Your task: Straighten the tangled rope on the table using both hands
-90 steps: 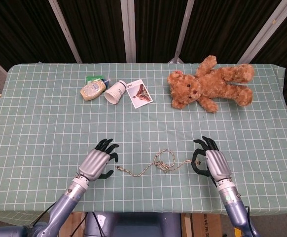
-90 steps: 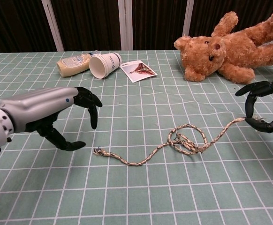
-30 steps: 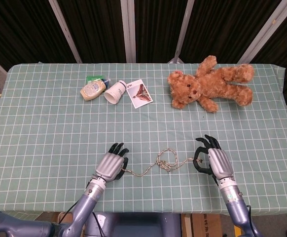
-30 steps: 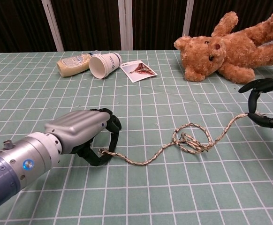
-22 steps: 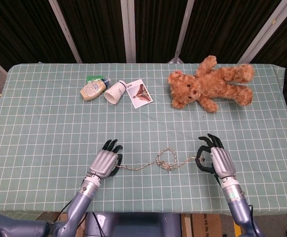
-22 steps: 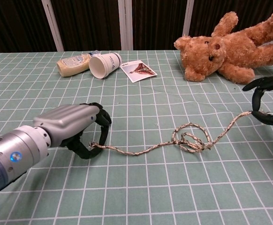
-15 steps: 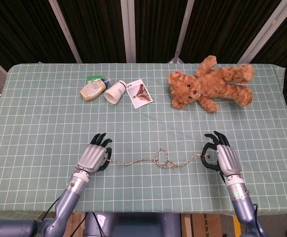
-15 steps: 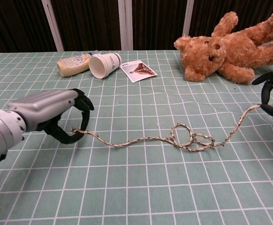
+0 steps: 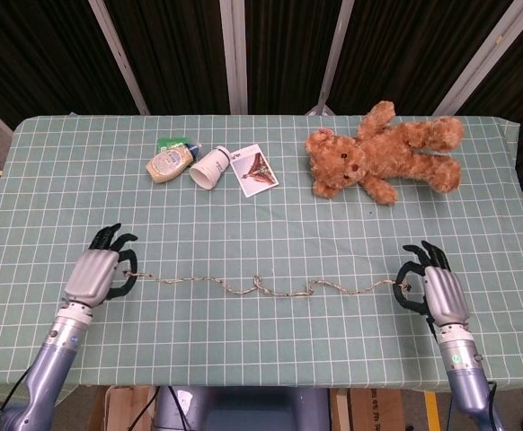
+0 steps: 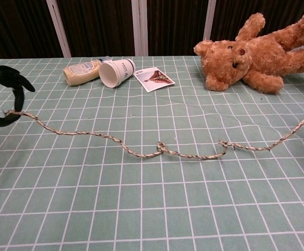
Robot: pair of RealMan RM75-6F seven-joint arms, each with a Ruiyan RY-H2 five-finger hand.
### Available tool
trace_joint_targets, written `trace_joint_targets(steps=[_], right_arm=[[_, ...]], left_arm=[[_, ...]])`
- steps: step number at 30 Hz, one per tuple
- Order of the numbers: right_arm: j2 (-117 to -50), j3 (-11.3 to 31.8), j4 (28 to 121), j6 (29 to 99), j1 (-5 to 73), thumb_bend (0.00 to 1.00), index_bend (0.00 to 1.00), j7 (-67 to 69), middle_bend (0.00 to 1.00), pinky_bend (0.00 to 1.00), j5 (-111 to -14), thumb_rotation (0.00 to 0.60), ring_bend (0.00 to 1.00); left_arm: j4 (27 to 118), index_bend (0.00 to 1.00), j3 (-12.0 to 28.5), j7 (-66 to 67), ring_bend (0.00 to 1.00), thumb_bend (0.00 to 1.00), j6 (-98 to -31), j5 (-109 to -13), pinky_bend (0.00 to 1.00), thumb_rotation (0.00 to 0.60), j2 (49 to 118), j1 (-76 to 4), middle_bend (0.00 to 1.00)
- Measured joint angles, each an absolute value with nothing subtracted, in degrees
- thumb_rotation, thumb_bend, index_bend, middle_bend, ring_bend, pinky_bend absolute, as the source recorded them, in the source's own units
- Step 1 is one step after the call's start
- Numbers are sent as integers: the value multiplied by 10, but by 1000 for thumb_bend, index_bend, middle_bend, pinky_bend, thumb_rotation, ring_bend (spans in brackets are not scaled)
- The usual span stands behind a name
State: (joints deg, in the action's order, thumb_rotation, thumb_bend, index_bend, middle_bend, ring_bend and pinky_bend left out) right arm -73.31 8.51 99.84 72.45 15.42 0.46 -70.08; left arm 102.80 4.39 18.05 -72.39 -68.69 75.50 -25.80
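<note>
Rope (image 9: 270, 288) stretched — both hands pinching.

The rope (image 9: 261, 287) runs nearly straight across the green checked table (image 9: 55, 180), a small kink left at its middle. The left hand (image 9: 100, 272) pinches one end of the rope, the right hand (image 9: 435, 290) the other. Well beyond the rope lie a teddy bear (image 9: 383, 154), paper cup (image 9: 210, 167), sauce bottle (image 9: 171, 162) and card (image 9: 254, 170).

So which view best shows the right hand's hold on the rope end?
The head view: the right hand is whole, pinching the rope at its end. In the chest view the rope runs off the right edge, and the hand is almost entirely out of frame.
</note>
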Motion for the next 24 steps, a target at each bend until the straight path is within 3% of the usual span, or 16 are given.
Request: trace_joint_targets(steps=[13, 24], right_arm=[[-726, 88, 973, 724, 147, 479, 668, 6, 215, 0, -687, 600, 0], [-733, 94, 949, 713, 146, 479, 668, -1, 215, 0, -659, 600, 0]], left_arm=[[970, 620, 24, 54, 0, 522, -750, -728, 0, 600, 705, -199, 204], [937, 620, 20, 34, 0, 522, -745, -732, 0, 600, 714, -182, 205]])
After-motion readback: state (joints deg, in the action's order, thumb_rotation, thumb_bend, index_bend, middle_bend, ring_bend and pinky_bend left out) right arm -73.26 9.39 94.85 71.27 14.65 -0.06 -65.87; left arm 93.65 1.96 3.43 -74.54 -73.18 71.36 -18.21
